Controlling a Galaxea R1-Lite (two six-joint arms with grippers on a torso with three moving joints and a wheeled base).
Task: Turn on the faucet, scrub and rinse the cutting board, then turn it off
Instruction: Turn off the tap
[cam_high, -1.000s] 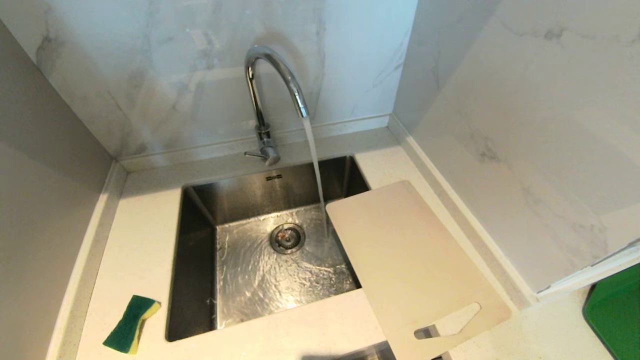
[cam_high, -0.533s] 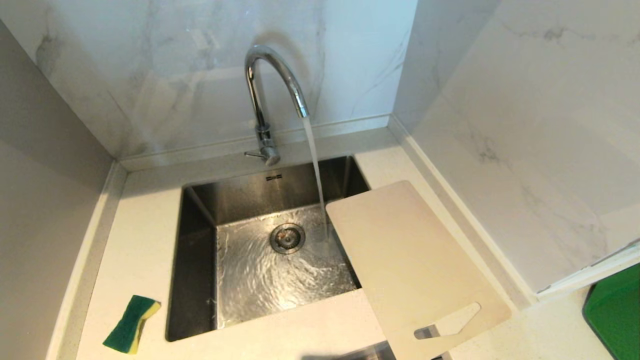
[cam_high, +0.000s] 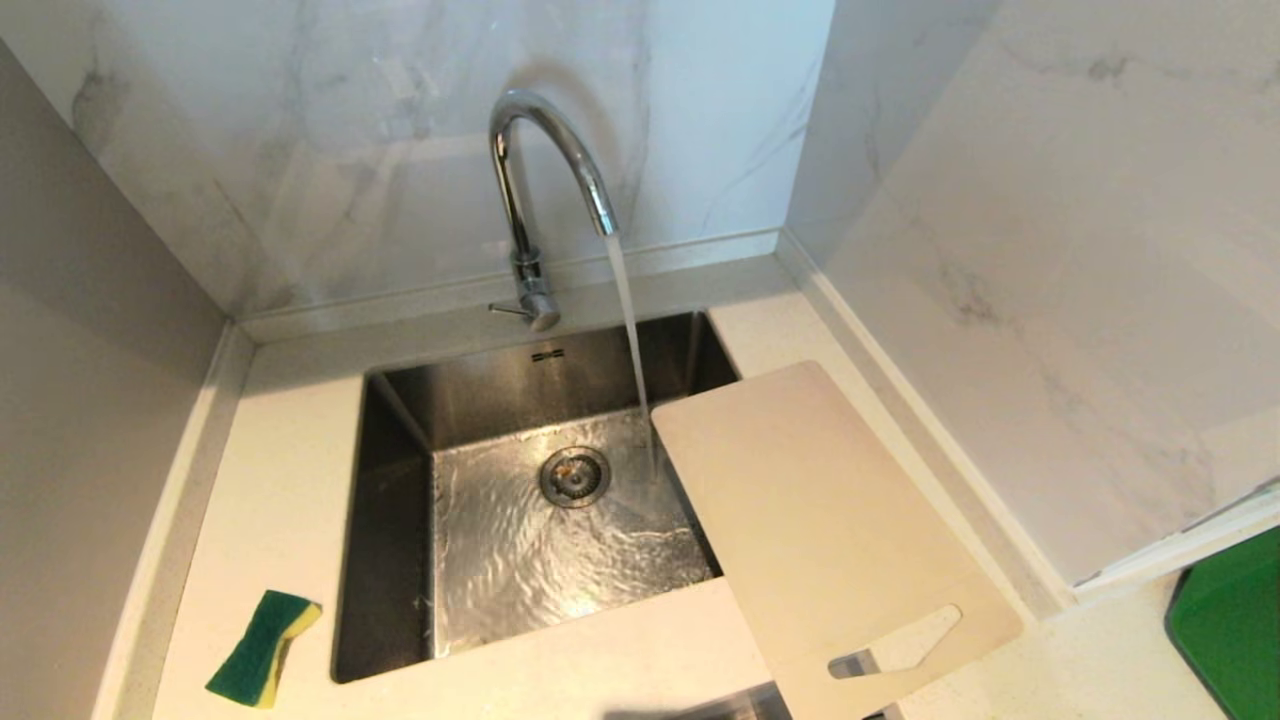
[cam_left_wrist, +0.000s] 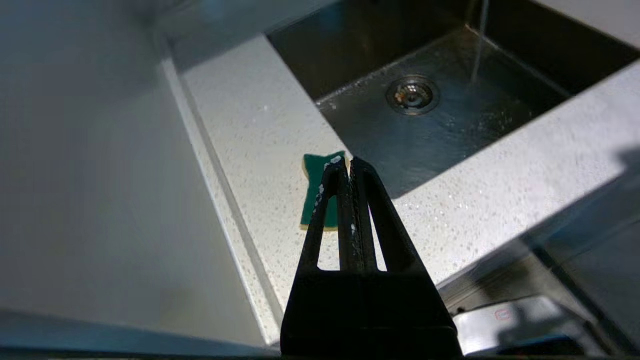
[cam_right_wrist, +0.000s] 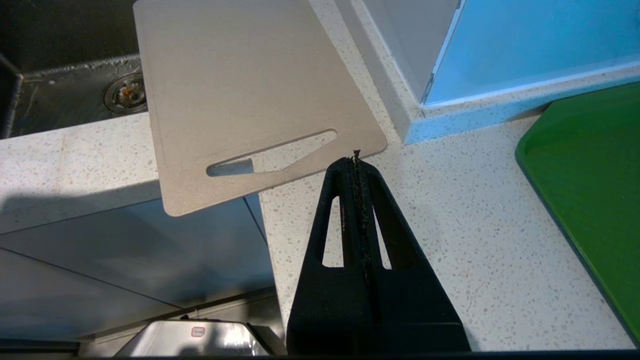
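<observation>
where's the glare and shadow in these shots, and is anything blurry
Head view: bright glints on the faucet and rippling sink floor. Left wrist view: the wall side is soft and hazy. Right wrist view: the cutting board throws a shadow under its overhanging corner.

This is a kitchen, seemingly a home one. A stainless steel sink (cam_high: 400, 560) with a round drain (cam_high: 575, 476) sits at the frame's centre, sunk into a pale speckled counter (cam_high: 280, 480). A chrome faucet (cam_high: 530, 190) at upper centre runs water into it. Marble-look wall panels (cam_high: 300, 150) enclose the corner. A green-and-yellow sponge (cam_high: 262, 648) lies at lower left, a beige cutting board (cam_high: 820, 520) at lower right, a green board (cam_high: 1235, 625) at the right edge.
</observation>
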